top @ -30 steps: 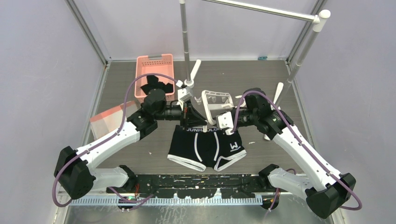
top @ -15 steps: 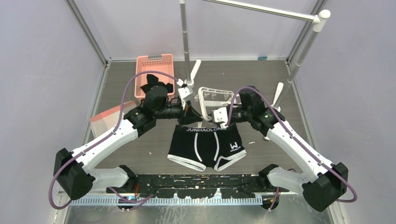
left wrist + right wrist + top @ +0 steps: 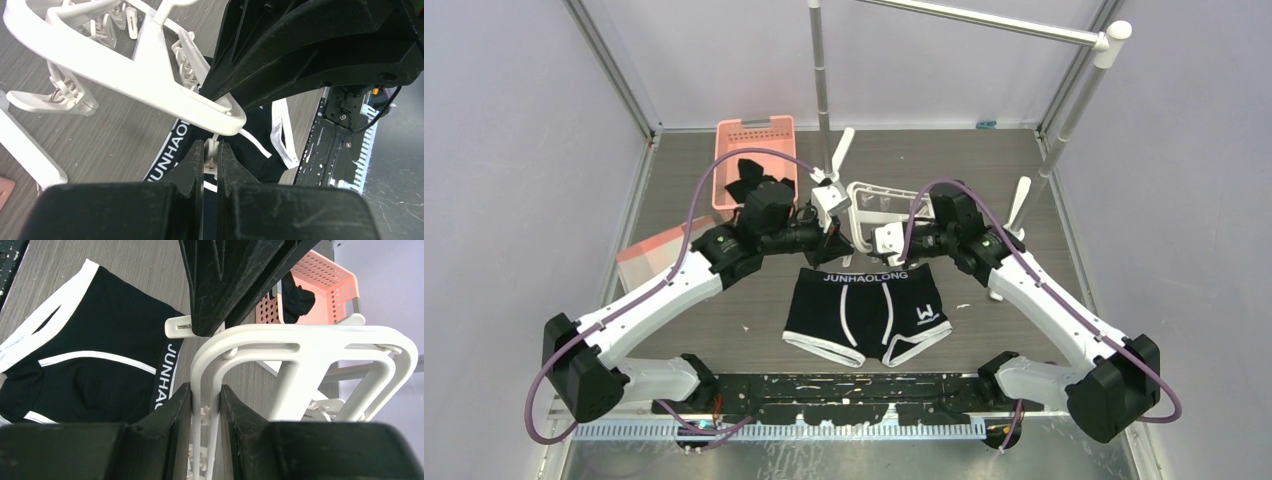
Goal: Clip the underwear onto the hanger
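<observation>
Now, underwear [image 3: 864, 312] lies flat mid-table, not yet clipped. Just beyond its waistband [image 3: 865, 276] both arms reach inward: left gripper [image 3: 837, 244] pinches a clip [image 3: 212, 159], right gripper [image 3: 205, 392] clamps the hanger [image 3: 300, 342] frame, held tilted. Next, I reckon: let go of the frame with the right gripper.

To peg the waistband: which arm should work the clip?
Left, probably. The left gripper is pinching a clip close to the underwear at its lettered waistband. The right gripper clamps the hanger by its frame bar, which suits steadying it.
</observation>
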`<action>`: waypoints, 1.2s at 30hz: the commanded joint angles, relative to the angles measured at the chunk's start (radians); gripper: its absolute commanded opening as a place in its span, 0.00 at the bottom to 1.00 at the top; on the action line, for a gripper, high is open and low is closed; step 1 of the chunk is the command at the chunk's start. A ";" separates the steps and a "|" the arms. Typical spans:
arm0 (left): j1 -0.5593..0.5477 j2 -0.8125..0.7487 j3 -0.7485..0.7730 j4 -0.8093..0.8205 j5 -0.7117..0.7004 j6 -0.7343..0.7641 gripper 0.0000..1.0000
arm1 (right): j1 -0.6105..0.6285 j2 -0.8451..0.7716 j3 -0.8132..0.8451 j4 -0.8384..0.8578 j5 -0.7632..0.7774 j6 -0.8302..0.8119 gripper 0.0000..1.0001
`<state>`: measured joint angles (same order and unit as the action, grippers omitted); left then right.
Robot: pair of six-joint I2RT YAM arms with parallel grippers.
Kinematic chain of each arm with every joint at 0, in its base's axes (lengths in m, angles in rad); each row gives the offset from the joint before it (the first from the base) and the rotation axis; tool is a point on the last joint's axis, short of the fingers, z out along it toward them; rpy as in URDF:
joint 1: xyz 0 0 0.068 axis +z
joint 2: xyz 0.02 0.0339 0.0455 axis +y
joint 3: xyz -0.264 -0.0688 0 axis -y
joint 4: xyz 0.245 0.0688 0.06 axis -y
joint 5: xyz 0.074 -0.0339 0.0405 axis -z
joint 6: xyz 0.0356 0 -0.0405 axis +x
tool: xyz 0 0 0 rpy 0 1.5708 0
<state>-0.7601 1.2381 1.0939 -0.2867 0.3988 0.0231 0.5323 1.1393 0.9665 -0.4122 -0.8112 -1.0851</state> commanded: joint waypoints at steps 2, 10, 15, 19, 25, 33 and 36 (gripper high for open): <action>0.009 -0.023 -0.038 0.067 -0.085 0.075 0.00 | 0.014 0.012 0.047 0.093 -0.091 0.012 0.09; 0.014 -0.029 -0.099 0.172 -0.033 0.157 0.00 | 0.014 0.035 0.052 0.093 -0.102 -0.023 0.28; 0.025 -0.011 -0.123 0.217 -0.022 0.166 0.00 | 0.014 0.022 0.045 0.093 -0.118 -0.025 0.44; 0.031 -0.012 -0.143 0.253 -0.017 0.156 0.00 | 0.014 -0.009 0.041 0.097 -0.125 -0.011 0.53; 0.046 0.005 -0.146 0.264 -0.017 0.155 0.00 | 0.014 -0.077 0.016 0.199 -0.009 0.181 0.55; 0.079 0.091 -0.115 0.264 -0.034 0.134 0.00 | 0.013 -0.171 -0.100 0.361 0.151 0.597 0.65; 0.094 0.116 -0.105 0.280 -0.047 0.112 0.00 | 0.014 -0.193 -0.144 0.372 0.145 0.704 0.65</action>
<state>-0.6861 1.3430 0.9348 -0.1055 0.3721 0.1642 0.5419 0.9829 0.8623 -0.1265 -0.7002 -0.6125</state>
